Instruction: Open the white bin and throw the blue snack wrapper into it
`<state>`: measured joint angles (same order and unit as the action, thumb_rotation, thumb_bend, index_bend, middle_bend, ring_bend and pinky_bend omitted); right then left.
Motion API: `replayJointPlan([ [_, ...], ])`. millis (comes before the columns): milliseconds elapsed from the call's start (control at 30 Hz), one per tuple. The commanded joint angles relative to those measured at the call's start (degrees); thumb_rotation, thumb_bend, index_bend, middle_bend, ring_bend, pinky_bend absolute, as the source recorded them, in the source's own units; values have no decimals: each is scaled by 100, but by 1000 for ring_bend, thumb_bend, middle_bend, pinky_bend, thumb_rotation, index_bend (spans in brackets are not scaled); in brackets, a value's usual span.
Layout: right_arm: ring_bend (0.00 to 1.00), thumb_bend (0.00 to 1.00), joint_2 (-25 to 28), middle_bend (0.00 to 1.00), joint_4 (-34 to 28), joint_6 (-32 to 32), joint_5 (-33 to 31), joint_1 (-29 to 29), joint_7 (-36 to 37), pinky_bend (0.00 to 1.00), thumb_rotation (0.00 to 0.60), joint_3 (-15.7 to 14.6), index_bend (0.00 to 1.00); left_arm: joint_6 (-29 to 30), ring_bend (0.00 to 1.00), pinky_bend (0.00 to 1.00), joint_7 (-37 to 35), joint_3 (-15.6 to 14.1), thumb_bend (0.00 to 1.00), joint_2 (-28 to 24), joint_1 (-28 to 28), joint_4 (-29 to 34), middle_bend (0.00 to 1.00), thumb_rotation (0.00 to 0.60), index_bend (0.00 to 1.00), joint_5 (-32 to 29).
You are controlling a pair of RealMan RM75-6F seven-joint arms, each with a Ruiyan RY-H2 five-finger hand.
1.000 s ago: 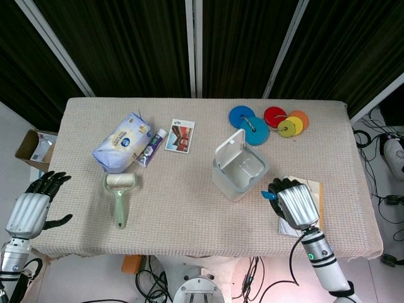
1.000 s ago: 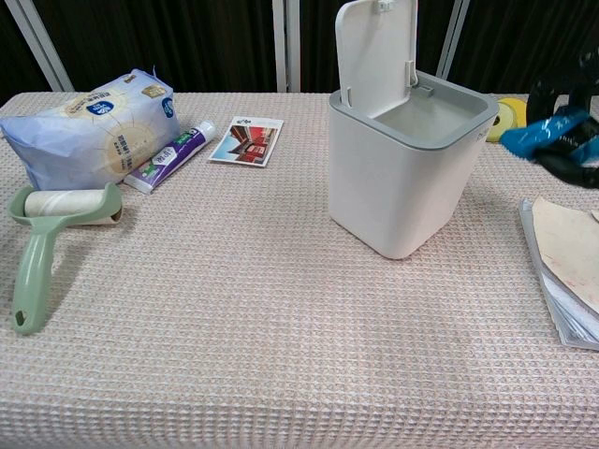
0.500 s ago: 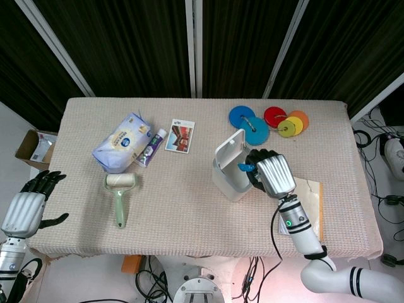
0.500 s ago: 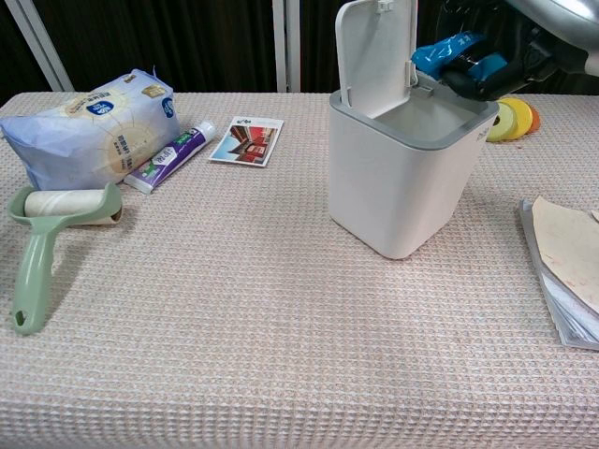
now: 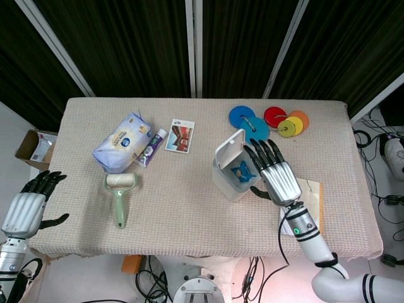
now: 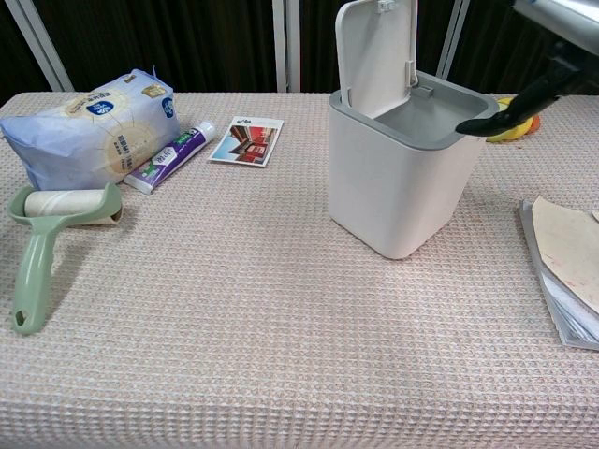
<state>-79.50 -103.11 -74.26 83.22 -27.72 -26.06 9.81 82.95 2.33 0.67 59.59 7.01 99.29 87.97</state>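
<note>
Now the blue snack wrapper [image 5: 241,171] is seen inside the white bin [image 5: 226,178], and the lid is up.

The right hand [image 5: 275,177] is held over the bin with fingers spread and nothing in it. The left hand [image 5: 25,208] is kept off the table [image 5: 189,208], loose and holding nothing.

Beige woven table [image 5: 189,196] before dark panels [image 5: 126,44]; cables [image 5: 379,189] on pale floor

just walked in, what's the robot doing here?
It is binning trash. The small white plastic bin stands with its lid up, and the blue snack wrapper lies inside it. The right hand hovers open above the bin's rim, holding nothing. The left hand hangs idle off the table's left edge.
</note>
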Motion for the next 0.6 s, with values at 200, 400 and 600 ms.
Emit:
replayJointPlan([
  [200,0,78,795,0,180,-1616,57,1814,433,0,600,-1166,0,55,85,226,-31,4,24,-17,-15,12,137,600,183,47],
  [400,0,102,677,0,1441,-2189,-22,2520,1233,0,600,-1321,0,94,85,225,-61,21,25,-30,-25,-19,137,600,183,56],
  [600,0,105,616,0,1821,-2435,97,2796,1677,0,600,-1261,0,135,85,226,-27,33,25,-22,-47,-5,137,600,183,42],
])
